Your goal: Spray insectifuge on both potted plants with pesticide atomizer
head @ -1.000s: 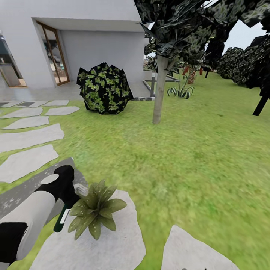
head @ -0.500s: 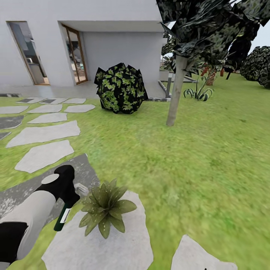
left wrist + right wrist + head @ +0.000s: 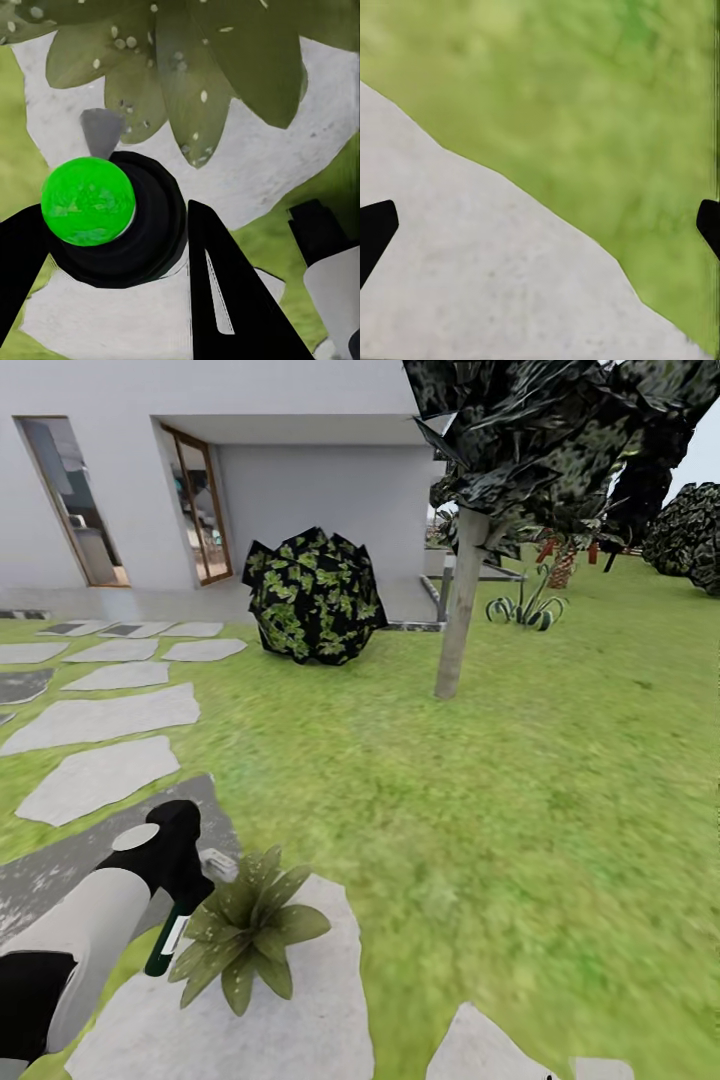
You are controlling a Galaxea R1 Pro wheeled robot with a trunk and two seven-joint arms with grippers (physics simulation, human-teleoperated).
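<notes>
So the left gripper (image 3: 112,247) is already pinching the sprayer (image 3: 112,217), nozzle right beside 1 potted plant (image 3: 243,925) whose leaves look speckled. Right gripper (image 3: 540,221) is spread over a paver (image 3: 472,277). I reckon plant 2 is still unsprayed

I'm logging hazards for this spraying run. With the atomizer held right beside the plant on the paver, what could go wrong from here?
1. The left pincer holds the atomizer right against the potted plant; a small drift might knock the leaves.
2. In the left wrist view the speckles lie on the near leaves; coverage may stay uneven.
3. The right pincer hangs open over a paver edge, well clear of it, but might scrape if lowered.
</notes>
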